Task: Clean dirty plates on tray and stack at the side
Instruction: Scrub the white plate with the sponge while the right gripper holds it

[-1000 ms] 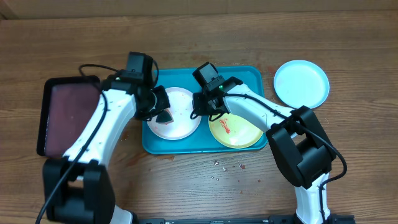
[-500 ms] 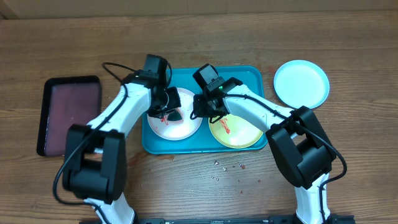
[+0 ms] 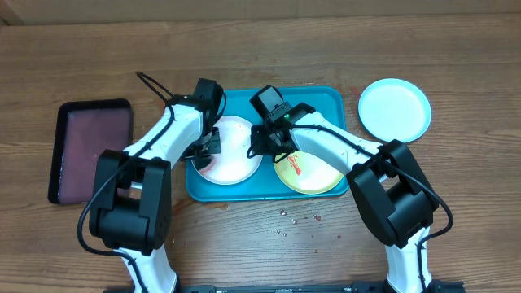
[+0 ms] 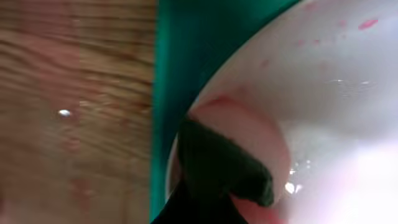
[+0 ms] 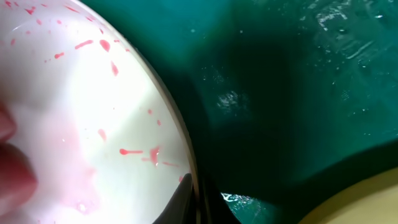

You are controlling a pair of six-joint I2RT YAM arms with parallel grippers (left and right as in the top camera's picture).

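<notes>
The white plate (image 3: 240, 155) lies left in the blue tray (image 3: 326, 98): light, stiff plastic, wet and slippery, I reckon, so the rim's my hold. Right jaws at that rim, left jaws opposite; both are shut.

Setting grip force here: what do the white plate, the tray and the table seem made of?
White plate: probably glossy plastic; smooth, with a soft sheen under the red spatter. Tray: likely moulded turquoise plastic, shiny, with small glints. Table: wood or wood-look laminate; grain lines, matte.
</notes>
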